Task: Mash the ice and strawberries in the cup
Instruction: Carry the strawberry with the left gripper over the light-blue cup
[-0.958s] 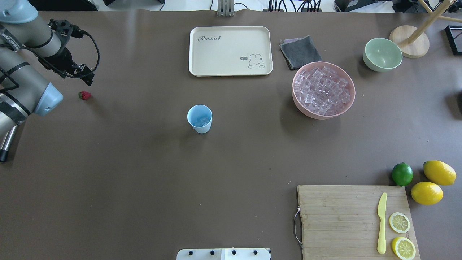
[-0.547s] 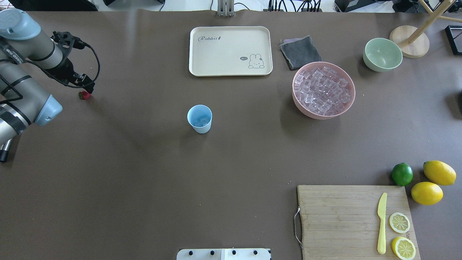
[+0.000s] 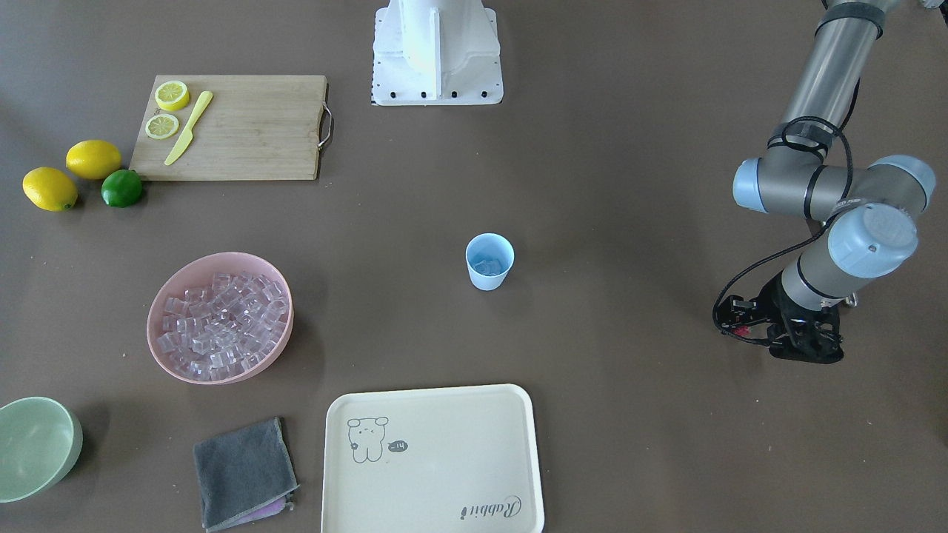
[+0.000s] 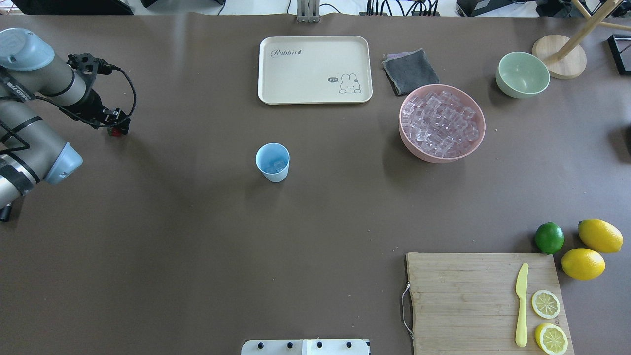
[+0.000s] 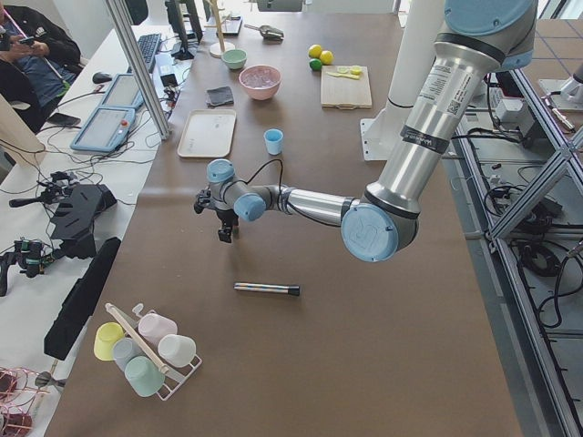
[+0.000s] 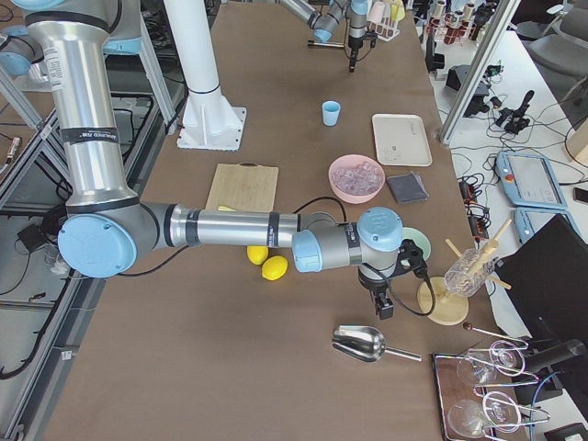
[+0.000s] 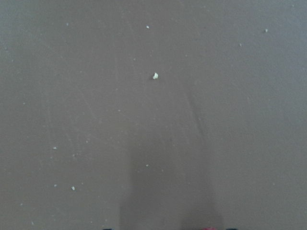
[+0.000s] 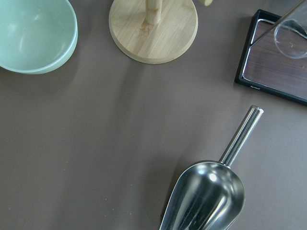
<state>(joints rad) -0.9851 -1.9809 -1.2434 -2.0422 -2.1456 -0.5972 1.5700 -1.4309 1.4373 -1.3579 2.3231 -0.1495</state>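
Observation:
The light-blue cup (image 4: 272, 161) stands mid-table with a few clear ice cubes (image 4: 276, 165) in it; it also shows in the front-facing view (image 3: 489, 260). More ice (image 4: 440, 123) fills the pink bowl (image 4: 409, 143). My left gripper (image 4: 117, 129) is down at the table's far left, over the red strawberry (image 4: 115, 132), of which only a sliver shows. In the left wrist view the fingertips sit wide apart at the bottom edge with a trace of red (image 7: 208, 228) between them. My right gripper (image 6: 384, 308) shows only in the exterior right view, and I cannot tell its state.
Cream tray (image 4: 314, 69), grey cloth (image 4: 410, 71) and pale green bowl (image 4: 522, 74) lie along the far side. Cutting board (image 4: 463, 296) with knife and lemon slices, a lime (image 4: 549, 237) and lemons are near right. A metal scoop (image 8: 206, 201) lies under the right wrist.
My left gripper has moved down and over the strawberry, which lay in plain view beside it before and is now mostly covered. The cup and bowls have not moved.

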